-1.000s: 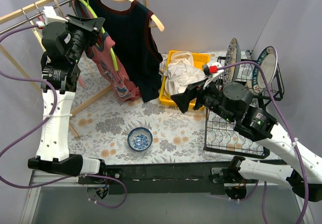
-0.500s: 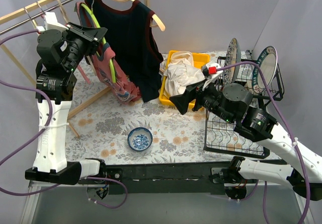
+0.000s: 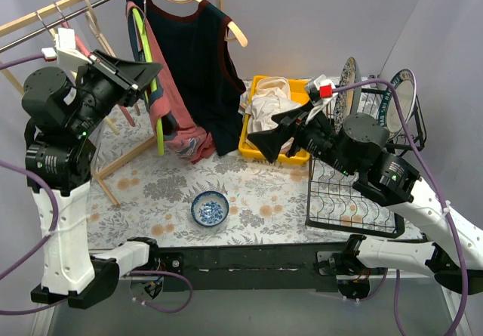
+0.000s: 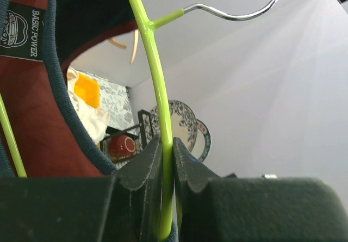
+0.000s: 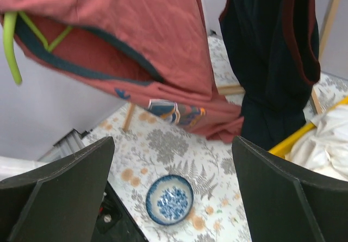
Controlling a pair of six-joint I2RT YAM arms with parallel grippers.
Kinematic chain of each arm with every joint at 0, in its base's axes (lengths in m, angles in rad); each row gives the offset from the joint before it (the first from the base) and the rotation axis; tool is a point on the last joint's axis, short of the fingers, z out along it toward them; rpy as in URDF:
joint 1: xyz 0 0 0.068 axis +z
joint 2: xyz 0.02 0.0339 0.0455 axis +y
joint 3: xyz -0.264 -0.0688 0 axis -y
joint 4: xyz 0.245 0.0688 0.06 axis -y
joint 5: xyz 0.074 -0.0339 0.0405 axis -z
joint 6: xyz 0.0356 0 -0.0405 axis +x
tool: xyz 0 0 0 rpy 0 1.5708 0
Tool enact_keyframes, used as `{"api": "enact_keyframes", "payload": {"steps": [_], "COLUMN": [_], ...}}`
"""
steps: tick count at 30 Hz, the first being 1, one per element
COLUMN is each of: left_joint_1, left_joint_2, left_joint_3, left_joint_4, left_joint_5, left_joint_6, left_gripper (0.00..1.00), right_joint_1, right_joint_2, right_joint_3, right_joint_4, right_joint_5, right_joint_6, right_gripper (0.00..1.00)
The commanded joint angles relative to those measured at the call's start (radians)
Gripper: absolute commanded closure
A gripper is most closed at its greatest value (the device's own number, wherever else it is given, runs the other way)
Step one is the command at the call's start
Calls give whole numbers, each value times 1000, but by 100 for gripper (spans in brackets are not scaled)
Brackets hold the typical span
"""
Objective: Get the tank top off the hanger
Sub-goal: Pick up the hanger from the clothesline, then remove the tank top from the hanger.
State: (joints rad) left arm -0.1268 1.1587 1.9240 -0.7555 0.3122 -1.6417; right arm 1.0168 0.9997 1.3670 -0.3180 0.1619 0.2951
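Left hand (image 4: 167,149) clenched on green hanger (image 4: 157,90), right hand (image 3: 270,132) released. Tank top (image 5: 136,30) looks limp, light; grab it high up.

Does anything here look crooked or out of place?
Yes. The lime-green plastic hanger is tilted steeply, pinched in the left hand, its metal hook resting on nothing, so the red tank top slumps lopsided.
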Motion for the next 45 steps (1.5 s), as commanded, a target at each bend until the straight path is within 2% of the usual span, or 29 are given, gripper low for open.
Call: {"api": "enact_keyframes", "payload": {"steps": [1,6,11,16,21,27,32,36,38,41,42,44,45], "left_joint_1": [3,3,1,1,-2,-23,-33,-43,-48,-50,-50,-54,-56], "left_joint_2": [-76,-86,-140,-162,-183,-182,-179,-185,-188,-191,-191,-189,-188], "left_joint_3": [1,76,17,9,-23,-22,-31,-42,-46,-54,-56,-51,-48], "left_joint_4": [-22,-102,-71,-56,-16,-16,4,4,-1,5,7,7,5], "left_joint_5": [102,171,332,381,423,415,447,458,464,479,481,482,484], "left_joint_6": [17,51,33,52,55,80,85,85,80,77,77,77,79], "left_gripper": [100,100,100,100,100,100,100,100,100,100,100,100,100], "right_joint_1": [8,11,14,14,14,14,14,14,14,14,14,14,14], "right_joint_2": [30,108,175,253,316,405,511,586,623,657,663,677,680], "right_joint_3": [90,171,173,204,207,297,404,504,536,584,593,613,615], "right_joint_4": [112,186,365,467,612,660,672,634,617,608,603,597,596], "right_joint_5": [-42,-62,-38,-1,82,80,50,97,113,116,119,137,146], "right_joint_6": [22,18,-17,-91,-82,10,18,7,-11,-25,-31,-51,-60], "right_gripper": [4,6,7,4,3,4,4,4,9,24,32,41,50]}}
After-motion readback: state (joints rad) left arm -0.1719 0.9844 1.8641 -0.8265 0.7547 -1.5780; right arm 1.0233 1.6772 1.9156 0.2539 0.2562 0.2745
